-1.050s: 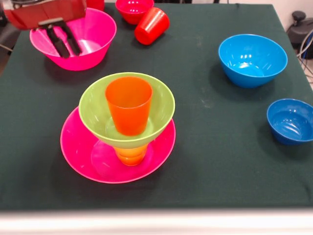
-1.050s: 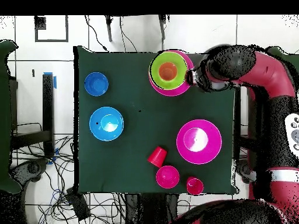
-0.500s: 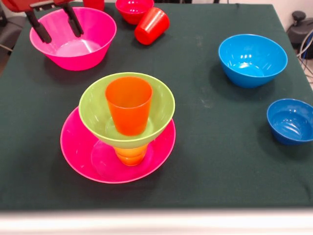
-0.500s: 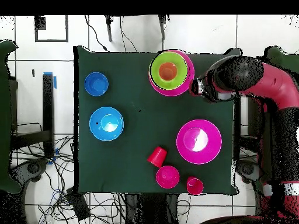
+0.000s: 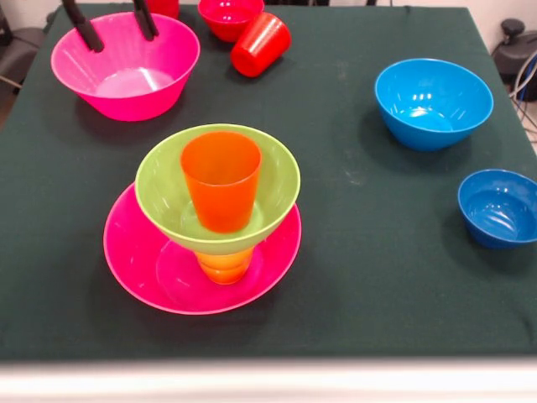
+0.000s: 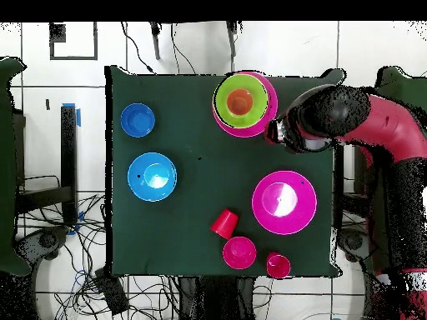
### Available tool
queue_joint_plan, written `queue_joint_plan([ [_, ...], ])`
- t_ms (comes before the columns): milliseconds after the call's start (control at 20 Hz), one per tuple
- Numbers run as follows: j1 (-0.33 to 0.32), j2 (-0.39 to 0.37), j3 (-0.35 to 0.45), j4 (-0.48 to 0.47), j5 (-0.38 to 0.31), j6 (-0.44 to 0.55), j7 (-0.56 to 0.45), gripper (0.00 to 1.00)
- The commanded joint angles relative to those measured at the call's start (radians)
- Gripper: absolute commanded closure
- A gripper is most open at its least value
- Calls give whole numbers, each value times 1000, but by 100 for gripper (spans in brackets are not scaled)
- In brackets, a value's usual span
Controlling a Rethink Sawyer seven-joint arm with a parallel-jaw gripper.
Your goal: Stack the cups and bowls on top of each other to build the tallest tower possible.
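Observation:
The tower stands at the near left: a wide pink bowl, a yellow cup on it, a lime green bowl on the cup, and an orange cup upright in the green bowl. The same tower shows from above. My gripper hangs open and empty high between the tower and a second pink bowl, only its black fingers showing. A light blue bowl and a small dark blue bowl sit at the right.
At the far edge a red bowl sits beside a red cup lying on its side, and another red cup is partly cut off. From above, the arm reaches in beside the tower.
The gripper has moved a little towards the second pink bowl, towards the picture's top edge, staying open. Bowls and cups have not moved.

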Motion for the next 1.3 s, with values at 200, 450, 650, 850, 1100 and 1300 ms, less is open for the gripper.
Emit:
queue_joint_plan([
  [200,84,-80,-10,243,5,-141,89,0],
  [450,116,-105,-32,276,24,-167,147,0],
  [650,162,-104,-54,255,35,-161,190,0],
  [850,187,-79,-82,224,4,-164,173,0],
  [1100,156,-77,-111,276,-37,-261,137,0],
  [1300,140,-82,-124,305,-48,-298,113,0],
])
